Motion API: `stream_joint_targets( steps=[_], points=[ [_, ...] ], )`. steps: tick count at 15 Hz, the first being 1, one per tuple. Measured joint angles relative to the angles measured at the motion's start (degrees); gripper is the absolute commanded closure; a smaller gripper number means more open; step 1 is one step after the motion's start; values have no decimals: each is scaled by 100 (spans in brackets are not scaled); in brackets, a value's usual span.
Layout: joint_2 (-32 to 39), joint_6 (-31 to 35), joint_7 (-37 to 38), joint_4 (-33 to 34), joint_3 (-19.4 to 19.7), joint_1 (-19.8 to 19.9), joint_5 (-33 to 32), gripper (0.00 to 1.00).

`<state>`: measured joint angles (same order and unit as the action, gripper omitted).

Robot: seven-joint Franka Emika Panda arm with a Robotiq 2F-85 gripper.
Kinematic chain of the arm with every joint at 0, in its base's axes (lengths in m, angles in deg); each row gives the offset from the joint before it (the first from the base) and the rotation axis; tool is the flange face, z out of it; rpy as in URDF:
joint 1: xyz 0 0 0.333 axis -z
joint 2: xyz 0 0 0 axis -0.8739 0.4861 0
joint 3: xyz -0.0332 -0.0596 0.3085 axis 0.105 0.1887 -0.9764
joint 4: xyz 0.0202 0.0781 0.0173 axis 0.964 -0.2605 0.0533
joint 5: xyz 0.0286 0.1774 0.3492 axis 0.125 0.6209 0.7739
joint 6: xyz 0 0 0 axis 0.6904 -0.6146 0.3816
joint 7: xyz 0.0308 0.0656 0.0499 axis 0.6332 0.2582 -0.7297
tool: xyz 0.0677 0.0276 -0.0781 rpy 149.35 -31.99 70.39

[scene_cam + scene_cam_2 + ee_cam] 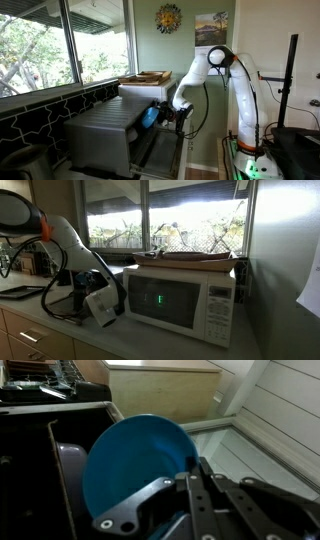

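Note:
My gripper (pixel 190 468) is shut on the rim of a blue bowl (pixel 135 472), which fills the middle of the wrist view with its hollow side facing the camera. The bowl is at the open mouth of a toaster oven (pixel 30 470) that has a dark grey dish (pixel 68 460) in it. In an exterior view the gripper (pixel 166 114) holds the blue bowl (pixel 150 117) just in front of a white microwave (pixel 140 91). In the opposite exterior view the gripper (pixel 93 284) is left of the microwave (pixel 185 300), low over the counter; the bowl is partly hidden there.
A wooden tray (pixel 195 255) lies on top of the microwave. A grey ridged unit (pixel 100 135) stands below the windows (pixel 60 40). The counter (pixel 60 330) runs under the arm, with cables on it. A black stand (pixel 290 80) is at the right.

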<state>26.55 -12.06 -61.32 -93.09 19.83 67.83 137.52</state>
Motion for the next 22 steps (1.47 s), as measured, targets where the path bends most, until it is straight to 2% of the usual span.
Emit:
stream_joint_targets(
  steps=[10,22],
  points=[
    [-7,65,-217,46,90,-20,-89,99],
    [-471,937,-121,-57,178,-20,-90,99]
  ],
)
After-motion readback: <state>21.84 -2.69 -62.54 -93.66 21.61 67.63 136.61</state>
